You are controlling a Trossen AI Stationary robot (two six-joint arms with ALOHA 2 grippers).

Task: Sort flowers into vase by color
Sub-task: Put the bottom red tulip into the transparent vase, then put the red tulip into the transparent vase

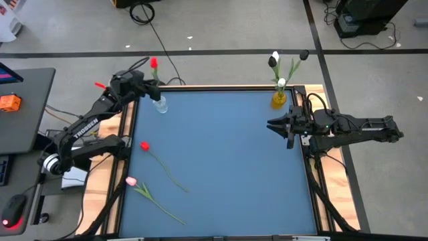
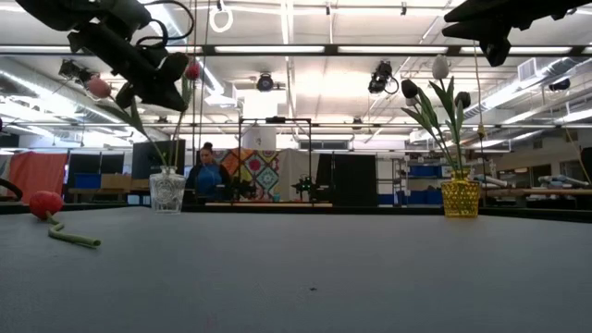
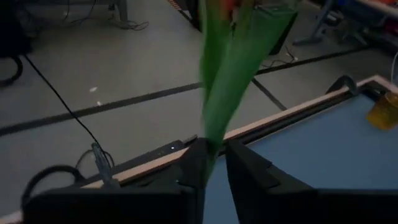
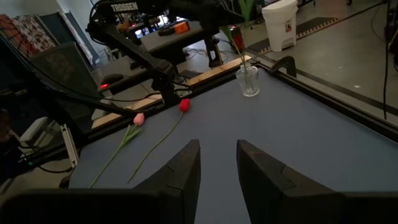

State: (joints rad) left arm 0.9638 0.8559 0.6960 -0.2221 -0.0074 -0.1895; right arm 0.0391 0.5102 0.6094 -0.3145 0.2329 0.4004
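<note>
Red tulip (image 1: pixel 154 63) is pinched by its green stem in your left pincer (image 1: pixel 152 87), right above the clear glass vase (image 1: pixel 160 105) at the far left corner of the blue counter (image 1: pixel 227 161). Judging by the thin stem, it is light and floppy, so grip low on the stem, never the head; the red flower (image 1: pixel 144 145) and pink flower (image 1: pixel 131 181) lying nearer than that vase will want the same. Your right pincer (image 1: pixel 291 130) hangs part-open, empty, across the counter beside the yellow vase (image 1: pixel 279 100).
</note>
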